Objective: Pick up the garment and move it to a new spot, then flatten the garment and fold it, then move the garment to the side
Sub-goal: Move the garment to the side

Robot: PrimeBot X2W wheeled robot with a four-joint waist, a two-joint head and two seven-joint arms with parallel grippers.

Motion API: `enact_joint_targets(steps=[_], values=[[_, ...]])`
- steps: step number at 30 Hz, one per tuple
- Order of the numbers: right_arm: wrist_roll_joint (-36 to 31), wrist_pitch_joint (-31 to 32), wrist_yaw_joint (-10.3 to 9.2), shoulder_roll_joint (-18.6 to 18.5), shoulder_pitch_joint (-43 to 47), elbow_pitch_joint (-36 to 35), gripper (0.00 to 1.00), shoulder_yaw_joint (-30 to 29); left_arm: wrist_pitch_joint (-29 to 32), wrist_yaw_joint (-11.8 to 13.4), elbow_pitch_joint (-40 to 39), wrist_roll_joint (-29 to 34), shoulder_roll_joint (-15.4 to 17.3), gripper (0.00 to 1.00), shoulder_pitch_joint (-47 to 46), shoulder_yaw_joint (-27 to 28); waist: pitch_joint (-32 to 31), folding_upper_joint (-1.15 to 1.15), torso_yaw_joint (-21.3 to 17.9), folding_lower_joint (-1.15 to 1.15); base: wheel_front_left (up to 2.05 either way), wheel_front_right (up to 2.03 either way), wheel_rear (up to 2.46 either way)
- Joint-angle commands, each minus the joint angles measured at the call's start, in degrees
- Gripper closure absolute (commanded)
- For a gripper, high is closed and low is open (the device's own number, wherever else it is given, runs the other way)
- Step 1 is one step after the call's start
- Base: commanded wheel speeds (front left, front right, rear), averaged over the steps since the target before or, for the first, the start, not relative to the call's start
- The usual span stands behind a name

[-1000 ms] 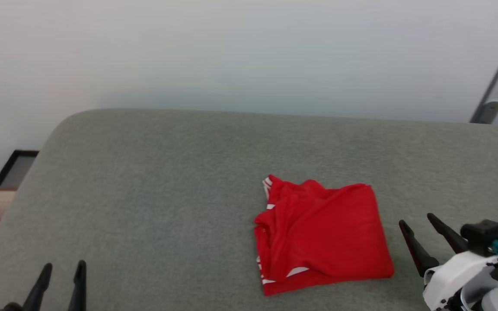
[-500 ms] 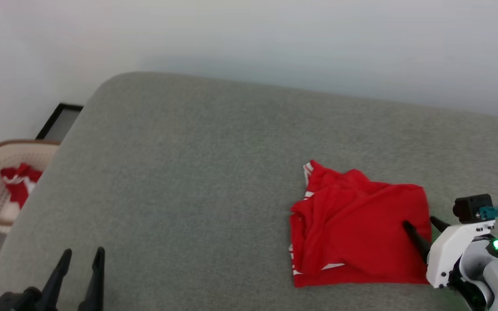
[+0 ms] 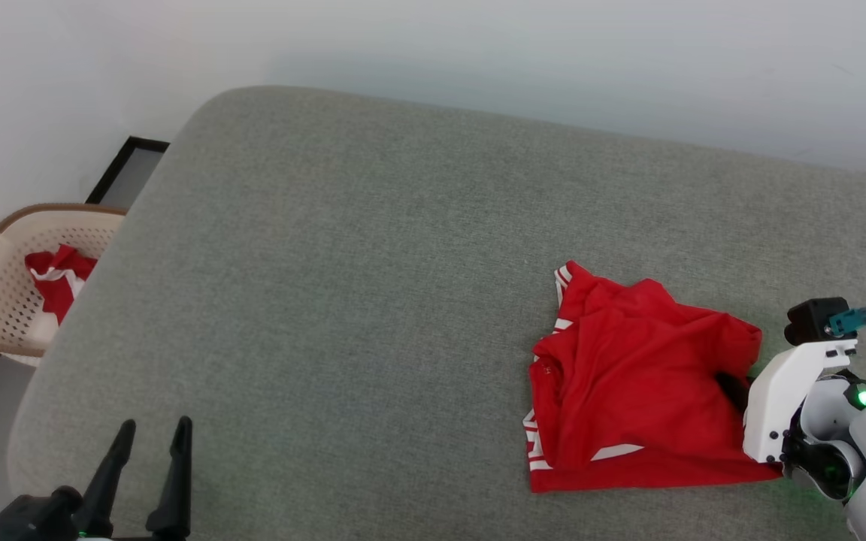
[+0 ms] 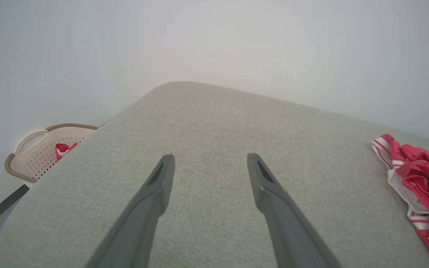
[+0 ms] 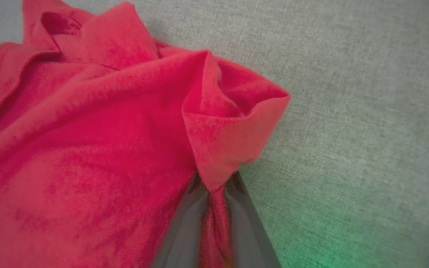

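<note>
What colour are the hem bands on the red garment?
White with thin red stripes along the garment hem; the left wrist view shows them best.

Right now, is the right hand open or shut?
Shut: the right hand pinches a raised corner of the garment between its two fingers.

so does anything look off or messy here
Only the garment: its right edge stands up in a peaked bunch where the right gripper pinches it, and its far left corner is rumpled, so the fold isn't flat. Nothing looks spilled or damaged.
</note>
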Motion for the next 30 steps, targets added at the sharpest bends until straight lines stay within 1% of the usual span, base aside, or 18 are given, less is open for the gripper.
enact_joint_targets(steps=[1,10,17,22,30], values=[[0.1,0.8,-0.08,0.5,0.5,0.1,1.0,1.3,0.0,-0.2,-0.1,-0.3,-0.2,0.0,-0.5,0.0,0.1,0.0,-0.2,0.0,0.0,0.0,0.0],[-1.3,0.5,-0.08,-2.3,-3.0,-4.6,1.0,3.1,0.0,-0.2,-0.9,0.5,-0.3,0.0,-1.5,-0.5,0.4,0.0,-1.7,0.0,0.0,0.0,0.0],[-3.8,1.7,-0.09,-5.2,-5.0,-8.3,1.0,2.8,0.0,-0.2,-1.5,1.1,-0.1,0.0,-3.3,-1.8,1.1,0.0,-4.0,0.0,0.0,0.0,0.0],[-5.6,2.9,-0.09,-8.1,-6.3,-10.8,1.0,1.3,0.0,-0.2,-2.1,1.2,0.2,0.0,-5.6,-3.1,2.3,0.0,-6.7,0.0,0.0,0.0,0.0],[-7.6,5.0,-0.09,-13.9,-8.9,-14.6,1.0,-1.9,0.0,-0.2,-2.2,1.4,0.9,0.0,-10.3,-6.0,5.5,0.0,-12.6,0.0,0.0,0.0,0.0]])
